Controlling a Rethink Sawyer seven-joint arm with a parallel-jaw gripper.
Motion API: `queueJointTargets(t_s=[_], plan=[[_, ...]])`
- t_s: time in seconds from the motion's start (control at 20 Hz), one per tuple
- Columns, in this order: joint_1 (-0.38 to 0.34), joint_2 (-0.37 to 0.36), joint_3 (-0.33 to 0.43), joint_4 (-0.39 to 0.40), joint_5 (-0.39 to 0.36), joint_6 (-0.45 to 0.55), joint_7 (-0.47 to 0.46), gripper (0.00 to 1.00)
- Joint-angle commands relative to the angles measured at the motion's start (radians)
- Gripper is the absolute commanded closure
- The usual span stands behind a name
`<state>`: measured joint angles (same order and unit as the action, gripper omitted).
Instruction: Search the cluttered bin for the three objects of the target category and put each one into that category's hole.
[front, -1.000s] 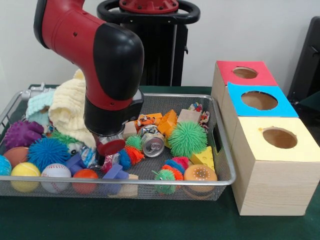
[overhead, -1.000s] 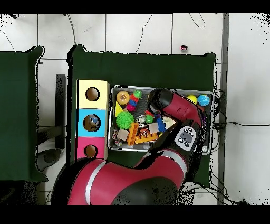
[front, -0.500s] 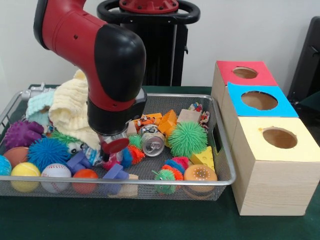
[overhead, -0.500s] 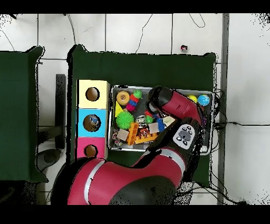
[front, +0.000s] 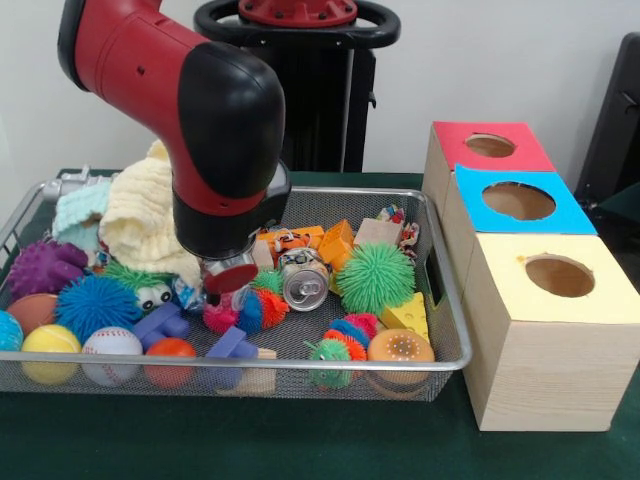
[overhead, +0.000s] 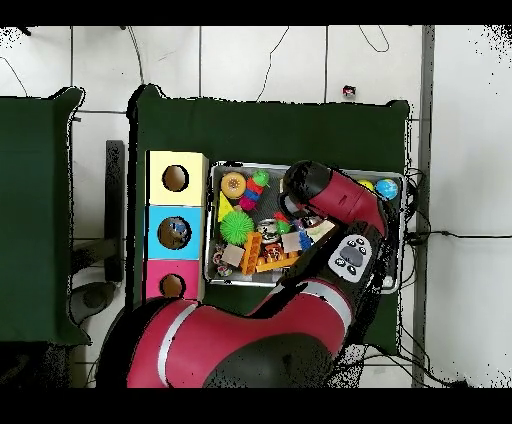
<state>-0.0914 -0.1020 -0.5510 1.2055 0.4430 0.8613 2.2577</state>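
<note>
Since a second ago the arm has stayed down among the toys in the bin; I cannot tell the claw's grip. Overhead, something sits in the blue box's hole; most sorting seems left

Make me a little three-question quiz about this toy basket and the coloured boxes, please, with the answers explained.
1. Where does the soda can lie?
A. In the wire basket
B. On the yellow box
C. On the green cloth

2. How many boxes with holes stand beside the basket?
A. Two
B. Three
C. Five

3. How does the can lie?
A. Upright
B. Crushed flat
C. On its side

Answers: 1 A, it sits among the toys inside the mesh walls. 2 B, a red box, a blue box and a yellow box. 3 C, its round end faces the front camera.
</note>
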Motion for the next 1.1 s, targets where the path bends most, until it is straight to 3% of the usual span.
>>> queueJointTargets(t_s=[0.05,0.8,1.1], plan=[[0.010,0.065,0.082,0.040,-0.003,0.094,0.225,1.00],[0.017,0.032,0.088,0.048,0.030,-0.069,0.243,1.00],[0.026,-0.016,0.086,0.036,0.027,-0.104,0.217,1.00]])
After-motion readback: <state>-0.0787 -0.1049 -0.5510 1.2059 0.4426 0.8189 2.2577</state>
